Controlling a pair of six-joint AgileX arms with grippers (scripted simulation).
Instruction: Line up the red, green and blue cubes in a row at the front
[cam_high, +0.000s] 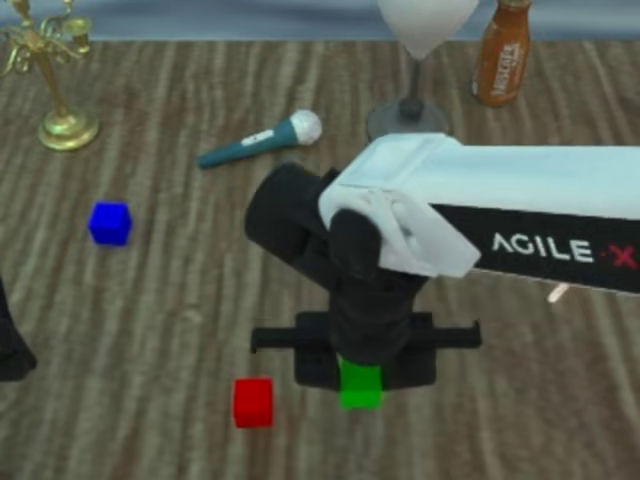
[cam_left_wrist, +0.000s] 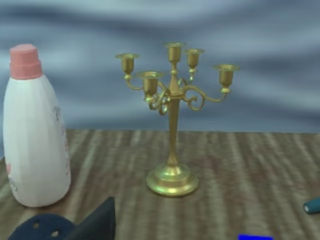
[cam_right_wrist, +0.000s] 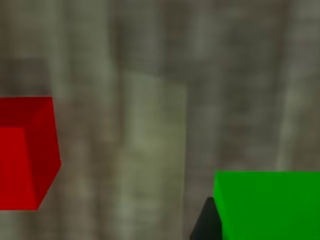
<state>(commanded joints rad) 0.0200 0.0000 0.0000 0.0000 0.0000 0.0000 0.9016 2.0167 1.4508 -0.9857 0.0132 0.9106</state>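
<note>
The green cube (cam_high: 360, 386) is near the table's front edge, half hidden under my right gripper (cam_high: 365, 358), which holds it between its fingers. In the right wrist view the green cube (cam_right_wrist: 270, 205) fills one corner, close to the camera. The red cube (cam_high: 253, 402) rests on the table left of the green one, a short gap apart, and shows as the red cube (cam_right_wrist: 27, 152) in the right wrist view. The blue cube (cam_high: 110, 223) sits far to the left, farther back. My left gripper (cam_high: 10, 350) is parked at the left edge, open and empty.
Along the back stand a gold candelabra (cam_high: 55, 80), a teal microphone (cam_high: 262, 140) lying down, a white glass (cam_high: 420, 60) and a brown bottle (cam_high: 503, 55). The left wrist view also shows a white bottle (cam_left_wrist: 35, 135) with a pink cap.
</note>
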